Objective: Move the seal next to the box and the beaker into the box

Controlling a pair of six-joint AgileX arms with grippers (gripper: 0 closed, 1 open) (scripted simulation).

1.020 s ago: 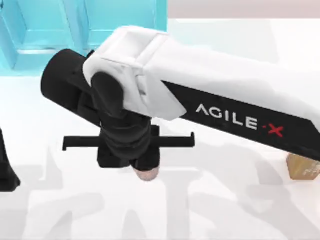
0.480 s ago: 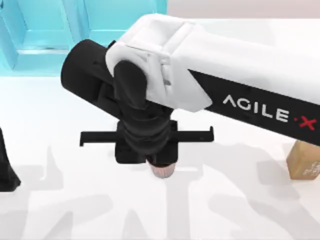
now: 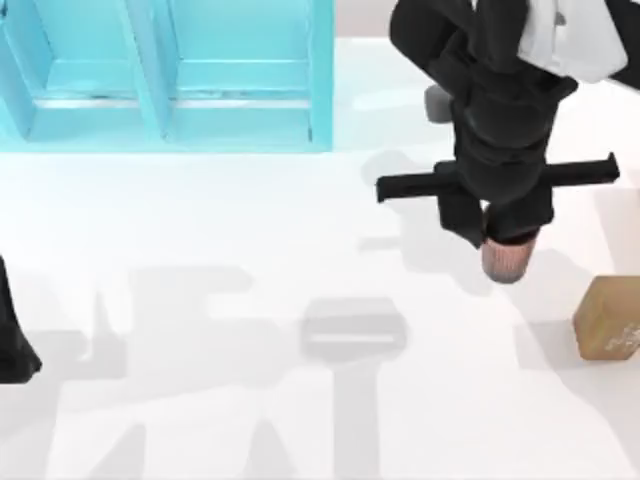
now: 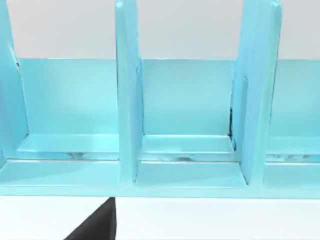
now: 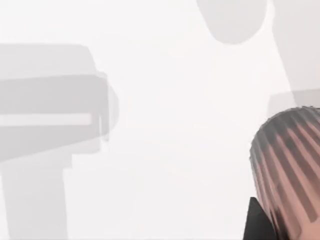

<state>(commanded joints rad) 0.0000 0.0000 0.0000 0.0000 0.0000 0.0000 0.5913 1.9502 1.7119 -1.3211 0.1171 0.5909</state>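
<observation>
Clamped on the beaker [image 3: 504, 262], the jaws of the right gripper [image 3: 500, 240] hang from the right arm, which reaches down from the far right of the top view, over the right half of the white worktop [image 3: 200, 230]. From above, the beaker pokes out just below the black gripper body as a small ribbed, coppery-pink cup; it looks lifted off the worktop, with a soft shadow lying apart from it on the surface. In the right wrist view the beaker [image 5: 290, 165] appears close up, its ribbed reddish-brown side tilted across the corner, with a dark piece of the gripper just beside it and pale shadows on the worktop beyond. The seal [image 3: 608, 318], a tan-brown block with faint white marks on one face, sits on the worktop near the right edge, nearer than the beaker and apart from it. The box [image 3: 170, 75], a light blue tray split by upright dividers into compartments, stands at the far left of the worktop, well apart from both the beaker and the seal. The left wrist view looks straight into the box [image 4: 187, 100]. The left gripper [image 3: 12, 340] is parked at the left edge of the worktop, a dark shape; whether its jaws are apart or together cannot be told.
</observation>
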